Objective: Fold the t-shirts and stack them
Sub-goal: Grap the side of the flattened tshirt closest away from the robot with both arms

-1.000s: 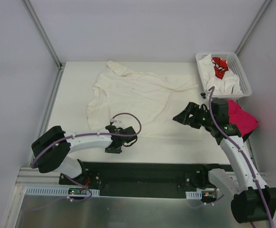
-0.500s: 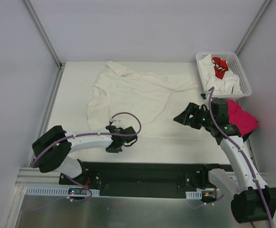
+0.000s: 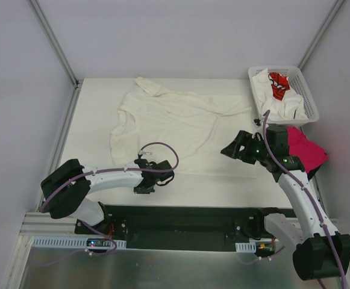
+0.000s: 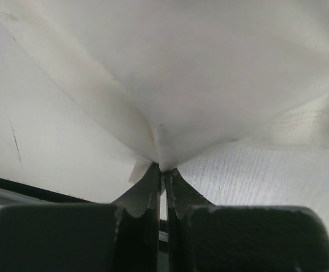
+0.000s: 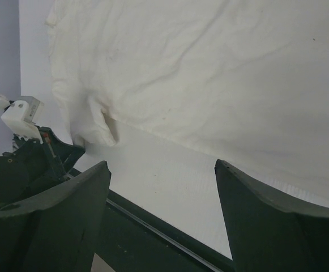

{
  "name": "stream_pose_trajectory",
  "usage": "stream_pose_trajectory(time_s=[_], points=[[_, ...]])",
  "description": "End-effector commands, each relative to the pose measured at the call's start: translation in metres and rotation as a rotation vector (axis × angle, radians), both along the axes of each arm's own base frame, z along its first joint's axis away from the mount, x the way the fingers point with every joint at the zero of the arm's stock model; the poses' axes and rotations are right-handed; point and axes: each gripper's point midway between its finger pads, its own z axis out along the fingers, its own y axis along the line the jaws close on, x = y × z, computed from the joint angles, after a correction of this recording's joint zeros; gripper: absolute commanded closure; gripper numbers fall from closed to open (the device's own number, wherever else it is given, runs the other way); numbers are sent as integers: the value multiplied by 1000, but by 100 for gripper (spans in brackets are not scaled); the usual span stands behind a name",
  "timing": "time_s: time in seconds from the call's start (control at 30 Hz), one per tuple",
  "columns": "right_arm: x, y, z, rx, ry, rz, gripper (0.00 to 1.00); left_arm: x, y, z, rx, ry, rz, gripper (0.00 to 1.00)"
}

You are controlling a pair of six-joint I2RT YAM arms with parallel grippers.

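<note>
The white table point(image 3: 93, 108) fills the middle of the overhead view, and most of its far half is covered by a cream t-shirt point(image 3: 175, 129) spread out nearly flat, wrinkled, with one sleeve reaching toward the far edge and its bottom hem lying toward the arms. The left arm point(image 3: 102, 177) stretches low along the near edge toward that hem, and the right arm point(image 3: 298, 192) rises from the near right corner and bends inward over the shirt's right side. A white lattice basket point(image 3: 308, 96) sits at the far right corner of the table, holding a crumpled white t-shirt point(image 3: 283, 103) with a white and red printed t-shirt point(image 3: 278, 84) on top of it. Just in front of the basket, at the table's right edge and partly behind the right arm, lies a bunched magenta t-shirt point(image 3: 308, 150). The left gripper point(image 4: 163, 170) is at the near hem of the cream t-shirt, its fingers pressed together with a pinch of the cloth caught between the tips, the fabric drawing up into folds from that spot. The right gripper point(image 5: 161, 170) hangs near the right part of the same hem with its fingers spread wide and nothing between them; its own camera shows the hem and bare table in the gap
</note>
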Motion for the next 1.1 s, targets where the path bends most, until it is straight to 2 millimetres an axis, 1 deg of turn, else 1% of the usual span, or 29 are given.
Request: stream_pose_trajectory(time_s=[0.0, 0.03, 0.07, 0.1, 0.17, 0.2, 0.27, 0.3, 0.43, 0.53, 0.57, 0.73, 0.97, 1.07], points=[[4, -16, -19, -107, 34, -29, 23, 9, -5, 19, 14, -39, -20, 100], [4, -15, -26, -111, 59, -20, 23, 13, -8, 24, 3, -53, -25, 100], [5, -14, -27, -105, 63, -16, 23, 16, -8, 29, 6, -71, -31, 100], [5, -12, -30, -92, 71, -8, 23, 23, -15, 38, -9, -93, -44, 100], [12, -11, -35, -86, 80, -20, 22, 31, -20, 50, -23, -127, -57, 100], [14, -11, -38, -89, 88, -24, 22, 38, -25, 60, -30, -154, -71, 100], [17, -14, -47, -104, 120, -41, 19, 43, -29, 68, -31, -178, -86, 100], [19, -18, -53, -128, 132, -64, 16, 47, -31, 73, -33, -189, -91, 100], [6, -25, -79, -159, 209, -87, 14, 48, -31, 76, -30, -199, -96, 100], [1, -30, -88, -176, 228, -118, 13, 49, -29, 77, -25, -207, -97, 99], [-2, -34, -94, -191, 237, -134, 13, 49, -28, 77, -21, -208, -99, 99], [-6, -44, -101, -202, 247, -192, 9, 52, -26, 82, -17, -230, -107, 96], [-2, -64, -113, -232, 261, -297, 10, 58, -24, 96, -30, -282, -101, 93], [-5, -72, -121, -234, 284, -330, 11, 62, -25, 104, -37, -302, -99, 94]])
